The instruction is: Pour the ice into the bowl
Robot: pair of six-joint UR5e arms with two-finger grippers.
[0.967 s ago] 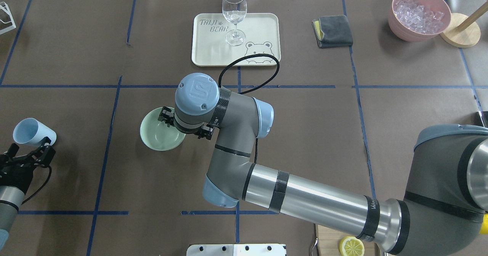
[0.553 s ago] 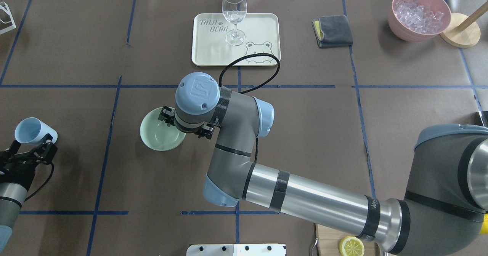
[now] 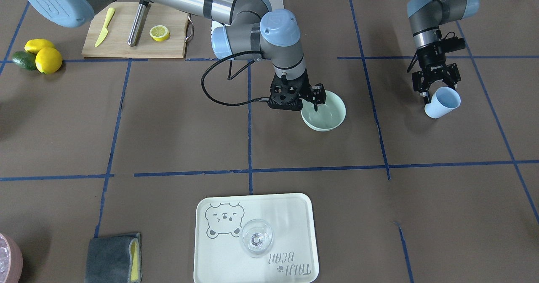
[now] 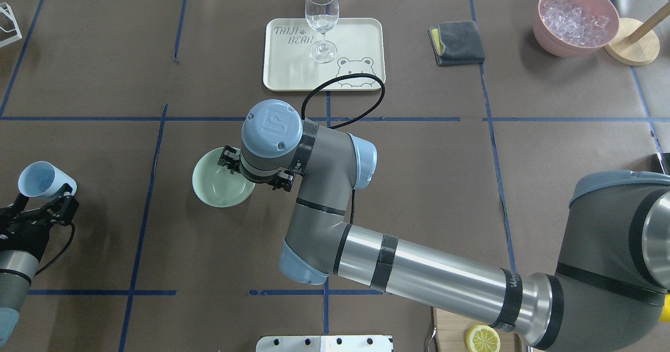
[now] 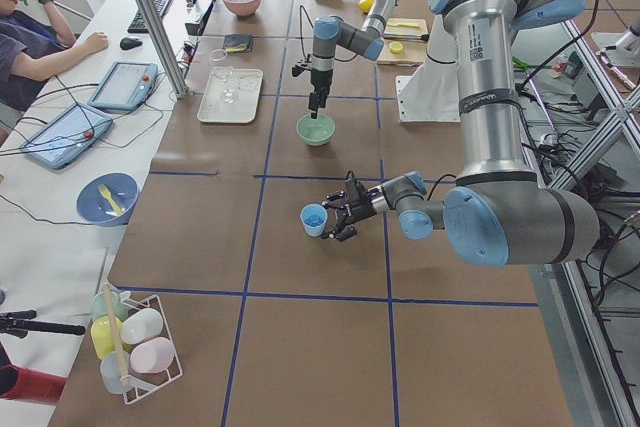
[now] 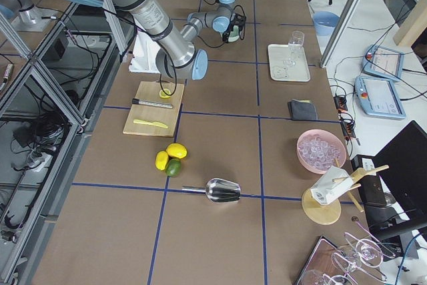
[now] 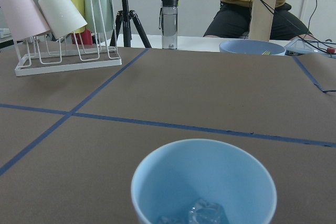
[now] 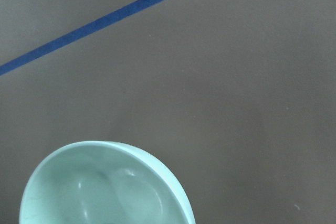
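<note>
The pale mint-green bowl [image 4: 217, 187] stands left of the table's middle and looks empty; it also shows in the front view [image 3: 326, 115] and the right wrist view [image 8: 105, 187]. My right gripper [image 3: 315, 100] is at its rim and is open; in the overhead view the wrist hides it. My left gripper [image 4: 44, 199] is open at a light blue cup [image 4: 44, 179], tilted, well left of the bowl. The left wrist view shows a few clear ice cubes [image 7: 206, 212] at the bottom of the cup [image 7: 203, 182].
A pink container [image 4: 574, 19] of ice stands at the far right. A cream tray [image 4: 361, 43] with a wine glass [image 4: 321, 19] lies beyond the bowl, and a grey cloth [image 4: 458, 42] lies right of it. A cutting board [image 3: 126, 43] with a lemon half lies by the robot's base.
My left gripper has shifted the cup very slightly, a little right and then back. My right arm and the bowl have not moved.
</note>
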